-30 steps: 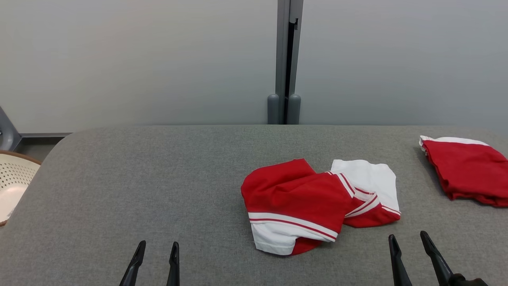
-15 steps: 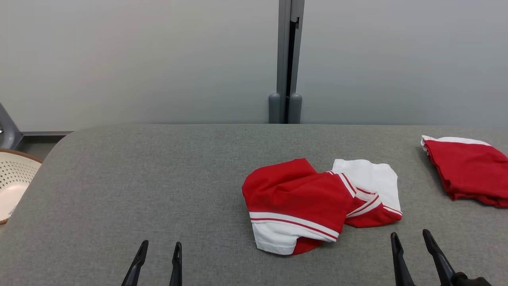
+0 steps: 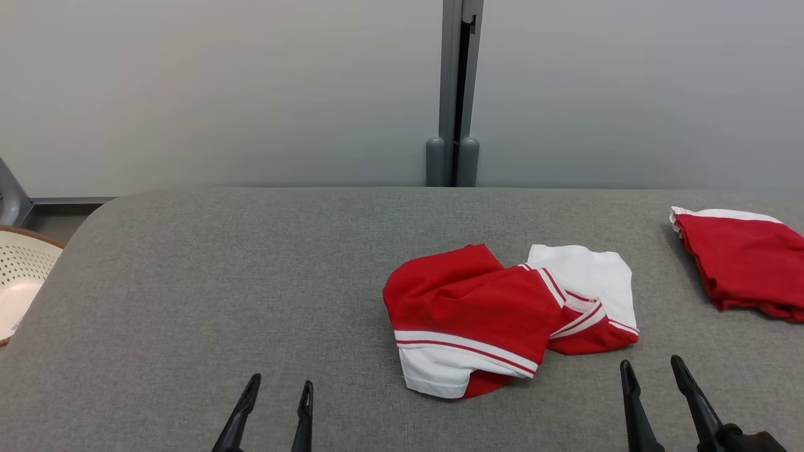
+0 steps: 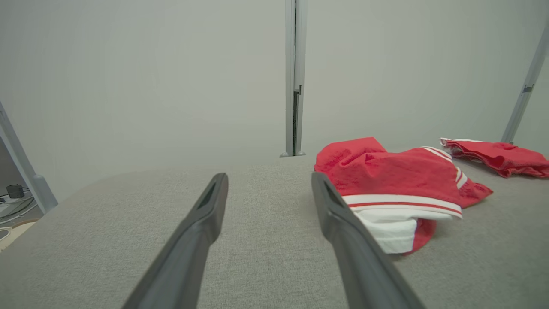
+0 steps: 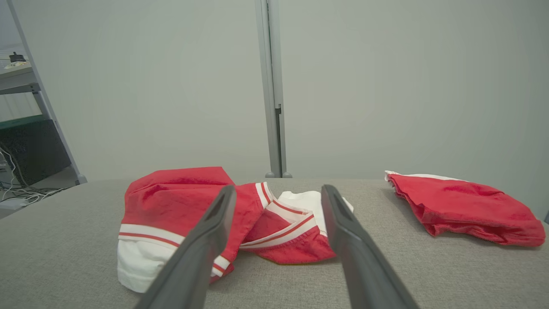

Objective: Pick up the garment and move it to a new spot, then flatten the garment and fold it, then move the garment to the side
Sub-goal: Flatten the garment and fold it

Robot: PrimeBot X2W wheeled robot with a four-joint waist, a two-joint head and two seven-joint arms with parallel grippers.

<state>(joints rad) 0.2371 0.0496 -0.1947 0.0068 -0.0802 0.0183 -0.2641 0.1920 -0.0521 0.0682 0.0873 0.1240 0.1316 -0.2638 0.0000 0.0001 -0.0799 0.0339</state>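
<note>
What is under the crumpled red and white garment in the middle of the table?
The crumpled garment lies directly on the grey table, which shows all around it. Its red upper folds cover its own lower layers. Whether anything else lies beneath cannot be seen, because the cloth covers that spot.

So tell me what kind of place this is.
Probably a lab or test room set up for folding clothes, not a home: a grey cloth-covered table against bare partition panels joined by a metal post, a red-and-white garment crumpled on it, and loose cables off to one side.
</note>
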